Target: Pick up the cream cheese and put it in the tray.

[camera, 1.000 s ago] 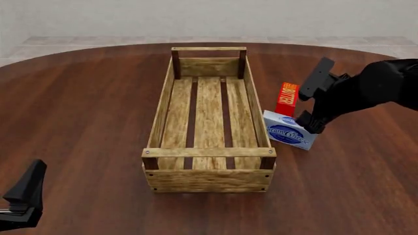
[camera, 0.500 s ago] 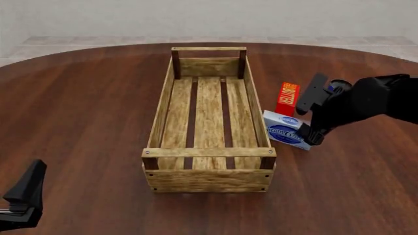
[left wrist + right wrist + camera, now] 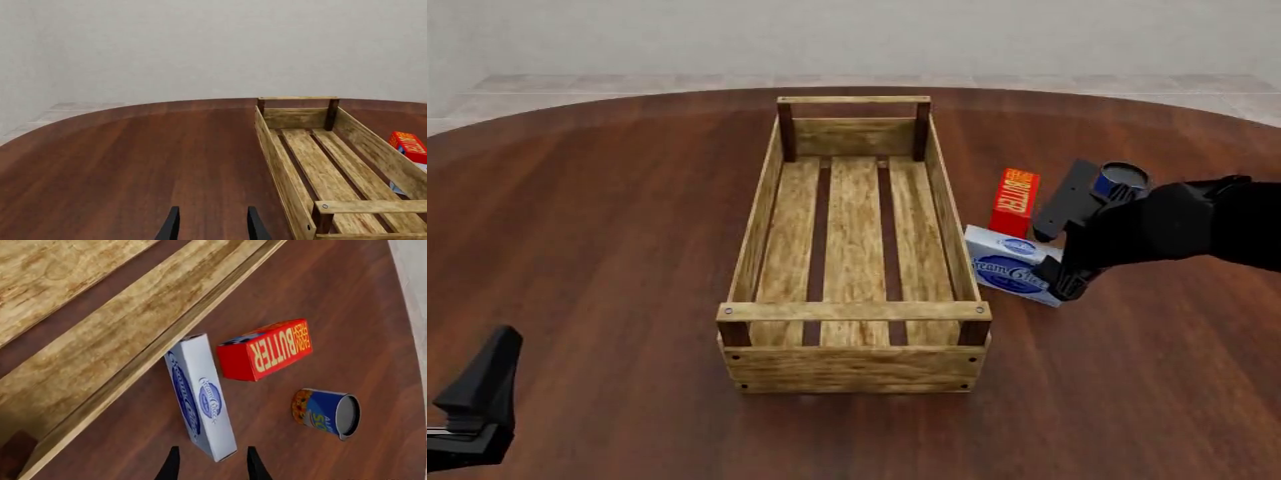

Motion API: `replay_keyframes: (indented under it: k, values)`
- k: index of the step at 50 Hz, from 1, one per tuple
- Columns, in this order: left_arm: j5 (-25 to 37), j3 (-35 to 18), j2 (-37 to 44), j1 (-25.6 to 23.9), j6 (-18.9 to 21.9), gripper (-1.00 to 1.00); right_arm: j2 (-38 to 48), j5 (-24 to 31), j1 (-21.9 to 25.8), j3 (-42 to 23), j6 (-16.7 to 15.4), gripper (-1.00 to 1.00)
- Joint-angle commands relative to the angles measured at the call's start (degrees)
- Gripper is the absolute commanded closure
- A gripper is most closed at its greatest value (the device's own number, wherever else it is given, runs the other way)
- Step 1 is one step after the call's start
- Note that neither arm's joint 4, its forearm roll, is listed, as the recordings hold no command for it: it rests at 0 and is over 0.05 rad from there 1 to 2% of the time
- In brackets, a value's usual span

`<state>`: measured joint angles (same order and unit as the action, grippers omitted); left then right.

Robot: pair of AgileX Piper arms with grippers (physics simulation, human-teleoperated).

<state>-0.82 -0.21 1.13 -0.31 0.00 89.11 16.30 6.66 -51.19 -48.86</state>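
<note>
Front view: right claw point(image 3: 1065, 262) spread and poised at the cheese point(image 3: 1012, 266), which sits ungrabbed on the bench just right of the tray point(image 3: 854, 312), so pickup and drop-in are both ahead.

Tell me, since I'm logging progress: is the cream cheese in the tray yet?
Not yet. The cream cheese sits on the table beside the tray, outside its right wall; the slats are bare.

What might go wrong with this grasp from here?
The cream cheese stands on its edge against the tray wall, so the open right gripper may tip it or jam a finger on the wall. The red box and blue can sit close by and risk being knocked.
</note>
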Motion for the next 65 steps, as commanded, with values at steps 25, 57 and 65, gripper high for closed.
replay_keyframes:
  k: [25, 57, 65]
  values:
    - [0.03, 0.02, -0.06, -0.05, -0.01, -1.00, 7.50, -3.75, -1.70, -2.52, -0.09, -1.00]
    - [0.16, -0.08, -0.07, -0.09, 0.00, -1.00, 12.51, -1.10, -1.90, -5.12, -1.18, -1.00]
    - [0.06, -0.08, 0.04, -0.09, 0.00, -1.00, 13.36, -1.93, -3.30, -5.25, -2.20, -1.00]
